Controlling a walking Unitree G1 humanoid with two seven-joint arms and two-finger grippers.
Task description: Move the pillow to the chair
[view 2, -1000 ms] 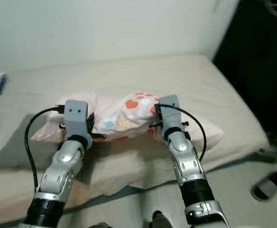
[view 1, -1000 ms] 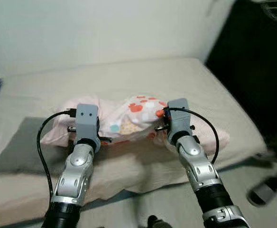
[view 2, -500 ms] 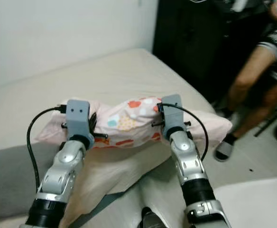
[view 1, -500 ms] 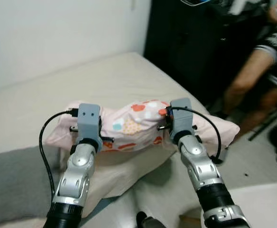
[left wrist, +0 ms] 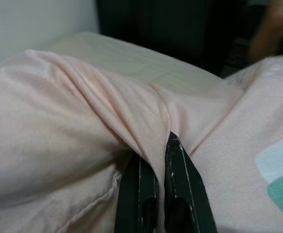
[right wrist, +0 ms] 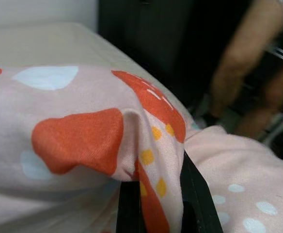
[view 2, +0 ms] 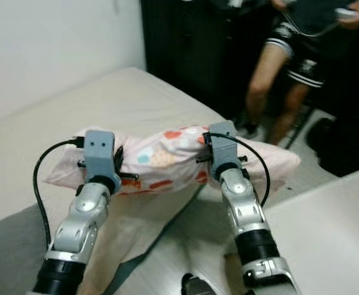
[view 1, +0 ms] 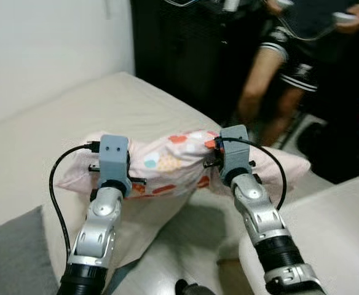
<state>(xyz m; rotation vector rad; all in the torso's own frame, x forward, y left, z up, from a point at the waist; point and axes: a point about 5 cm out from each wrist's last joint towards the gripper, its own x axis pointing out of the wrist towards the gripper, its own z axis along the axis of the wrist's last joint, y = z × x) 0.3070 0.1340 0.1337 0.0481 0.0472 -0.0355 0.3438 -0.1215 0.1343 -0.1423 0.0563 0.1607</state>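
The pink pillow (view 1: 170, 163), printed with orange, blue and yellow shapes, hangs in the air between my two arms, over the bed's corner. My left gripper (left wrist: 153, 148) is shut on a fold of plain pink fabric at the pillow's left part. My right gripper (right wrist: 153, 177) is shut on a bunched fold with orange spots at the pillow's right part. In the eye views the grey housings of the left gripper (view 1: 114, 157) and right gripper (view 1: 233, 150) sit against the pillow, and its right end (view 1: 290, 166) sticks out past the right arm.
The beige bed (view 1: 63, 117) lies to the left, with a grey cloth (view 1: 10, 258) at the lower left. A person's legs (view 1: 272, 74) stand at the back right before dark furniture (view 1: 179, 49). A pale flat surface (view 1: 339, 227) fills the lower right.
The view has swung to the right: the bed has slid left and the person and pale surface have come further in. Both grippers hold the pillow as before.
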